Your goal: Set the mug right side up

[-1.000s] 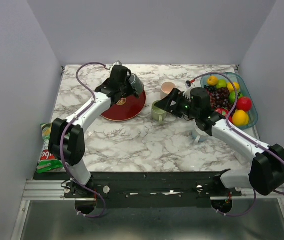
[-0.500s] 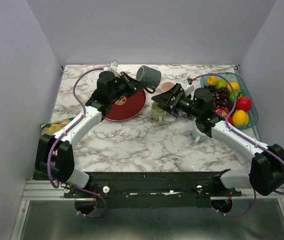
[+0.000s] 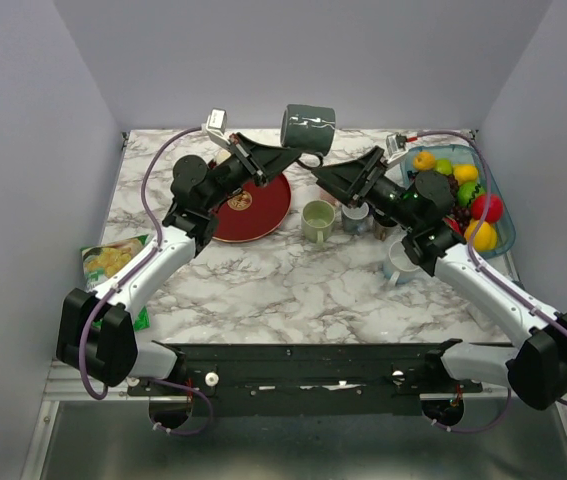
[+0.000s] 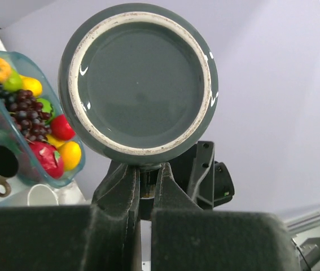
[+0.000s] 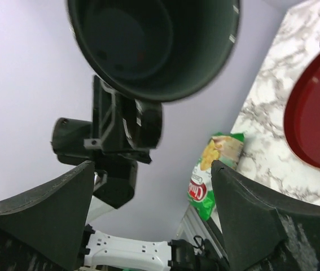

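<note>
Top view: we see both arms lifted over the table (image 3: 263, 280), the left tool (image 3: 306, 157) clenched on one grey mug (image 3: 308, 127) above it. Left wrist: the mug's base faces us. Right wrist: the right tool (image 5: 151, 169) gapes below the mug's mouth.

1. Top external: high behind the near edge, looking down on the whole table (image 3: 263, 285).
2. Left wrist: close behind the mug (image 4: 138, 84), facing its base.
3. Right wrist: close, facing its mouth from the opposite side.
4. All three share the mug.
</note>
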`<state>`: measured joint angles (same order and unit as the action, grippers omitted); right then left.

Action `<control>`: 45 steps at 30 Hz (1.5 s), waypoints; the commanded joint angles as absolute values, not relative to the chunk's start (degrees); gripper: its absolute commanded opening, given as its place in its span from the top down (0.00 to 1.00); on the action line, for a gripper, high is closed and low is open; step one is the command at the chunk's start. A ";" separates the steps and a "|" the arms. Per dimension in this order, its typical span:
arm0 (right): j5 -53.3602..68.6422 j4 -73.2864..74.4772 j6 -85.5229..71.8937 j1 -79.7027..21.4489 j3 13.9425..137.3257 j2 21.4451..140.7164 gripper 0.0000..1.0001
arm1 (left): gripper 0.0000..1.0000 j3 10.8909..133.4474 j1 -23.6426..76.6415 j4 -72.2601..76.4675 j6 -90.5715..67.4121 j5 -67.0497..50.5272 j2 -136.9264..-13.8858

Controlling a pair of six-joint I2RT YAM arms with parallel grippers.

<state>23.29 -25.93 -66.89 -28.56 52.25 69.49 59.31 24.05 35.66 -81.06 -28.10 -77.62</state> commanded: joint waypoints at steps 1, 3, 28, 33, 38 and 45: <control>24.34 -29.62 -67.67 -28.92 56.51 70.75 0.12 | 1.00 59.85 25.84 44.12 -82.71 -29.97 -75.59; 24.17 -31.37 -68.99 -28.92 56.51 71.54 0.15 | 1.00 59.77 26.72 45.43 -82.62 -29.88 -75.85; 9.95 -18.92 -55.83 -28.92 54.05 62.15 0.99 | 0.06 58.10 27.95 36.32 -69.99 -34.89 -73.66; 2.13 -0.99 -42.12 -28.92 54.67 52.68 0.99 | 0.01 58.18 26.90 15.62 -54.26 -34.02 -69.27; -6.15 16.66 -31.57 -28.92 53.09 45.54 0.99 | 0.01 59.58 26.02 -2.08 -38.18 -20.61 -64.43; -4.22 27.42 -29.44 -29.09 47.47 44.47 0.99 | 0.01 63.36 25.05 -14.31 -30.51 -8.63 -63.72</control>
